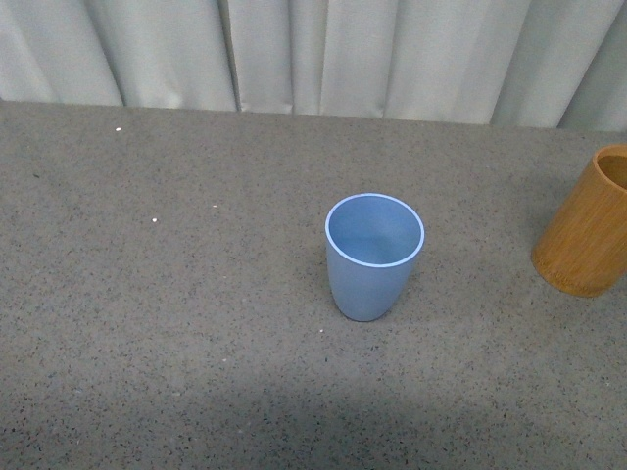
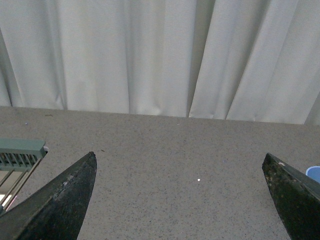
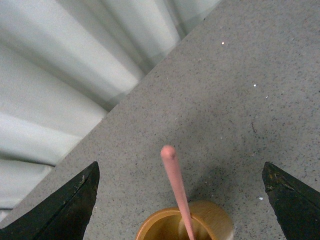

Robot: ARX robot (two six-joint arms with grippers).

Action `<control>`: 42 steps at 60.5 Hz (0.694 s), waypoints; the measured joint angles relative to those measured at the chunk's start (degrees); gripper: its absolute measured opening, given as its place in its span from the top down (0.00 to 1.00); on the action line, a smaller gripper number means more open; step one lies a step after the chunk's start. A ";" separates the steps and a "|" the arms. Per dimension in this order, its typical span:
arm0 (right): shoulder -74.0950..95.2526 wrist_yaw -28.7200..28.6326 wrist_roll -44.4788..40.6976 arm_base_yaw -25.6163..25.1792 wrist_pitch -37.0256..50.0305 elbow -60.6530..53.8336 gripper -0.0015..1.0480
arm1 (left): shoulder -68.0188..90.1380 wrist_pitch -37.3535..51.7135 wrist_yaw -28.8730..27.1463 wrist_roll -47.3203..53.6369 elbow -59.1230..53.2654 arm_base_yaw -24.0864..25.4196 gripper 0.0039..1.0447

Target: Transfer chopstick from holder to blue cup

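Note:
The light blue cup (image 1: pixel 373 256) stands upright and empty in the middle of the grey table; a sliver of its rim shows in the left wrist view (image 2: pixel 313 173). The orange-brown holder (image 1: pixel 591 224) stands at the right edge of the front view, cut off by the frame. In the right wrist view a pink-red chopstick (image 3: pixel 176 187) sticks up out of the holder (image 3: pixel 210 215), between the spread fingers of my open right gripper (image 3: pixel 181 172). My left gripper (image 2: pixel 180 162) is open and empty over bare table. Neither gripper shows in the front view.
White curtains (image 1: pixel 313 54) hang behind the table's far edge. A grey-green slatted rack (image 2: pixel 20 155) sits at the left edge of the left wrist view. A few small white specks (image 1: pixel 156 219) lie on the table.

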 joint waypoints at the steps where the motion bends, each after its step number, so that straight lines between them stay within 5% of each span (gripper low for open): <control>1: 0.26 0.00 0.02 0.11 0.00 0.07 0.09 | 0.00 0.00 0.00 0.00 0.00 0.00 0.06; 36: 12.41 -2.21 0.26 -1.62 4.74 2.95 0.09 | 0.00 0.00 0.00 0.00 0.00 0.00 0.06; 42: 13.88 -2.67 0.17 -2.03 5.05 4.13 0.23 | 0.00 0.00 0.00 0.00 0.00 0.00 0.06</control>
